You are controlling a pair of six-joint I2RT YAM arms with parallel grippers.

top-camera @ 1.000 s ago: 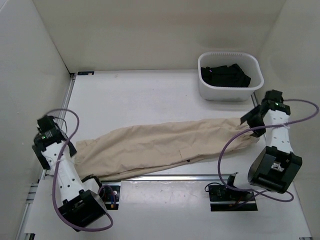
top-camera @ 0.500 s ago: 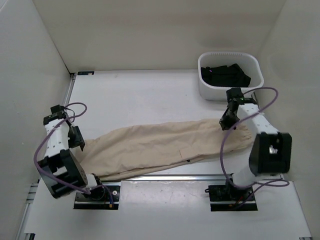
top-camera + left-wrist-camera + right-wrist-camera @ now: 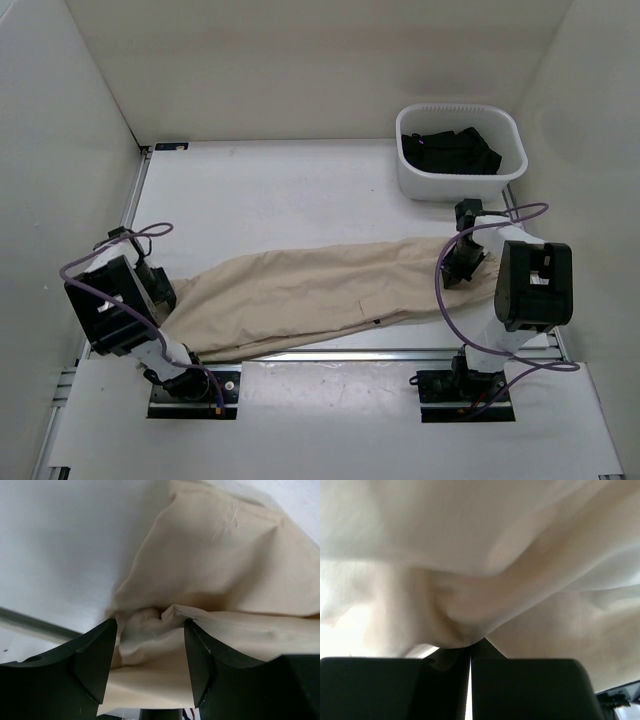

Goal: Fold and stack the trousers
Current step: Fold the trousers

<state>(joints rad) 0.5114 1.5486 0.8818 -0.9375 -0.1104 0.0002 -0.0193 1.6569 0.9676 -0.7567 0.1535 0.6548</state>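
Okay, left side first: my left fingers (image 3: 160, 290) sit low at the middle left of the top view, at the wider end of the trousers (image 3: 320, 290). The left wrist view shows them spread apart, with a bunched fold of tan cloth between them, not pinched. The trousers lie on the tabletop (image 3: 280, 190) in one long wrinkled band from lower left to middle right. My right fingers (image 3: 462, 268) are down on the narrow end at the right. The right wrist view shows them closed together, cloth drawn to a peak where they meet, gripping the trousers. A white basket (image 3: 455, 188) sits upper right with a black garment (image 3: 450, 150) inside, apart from the trousers.
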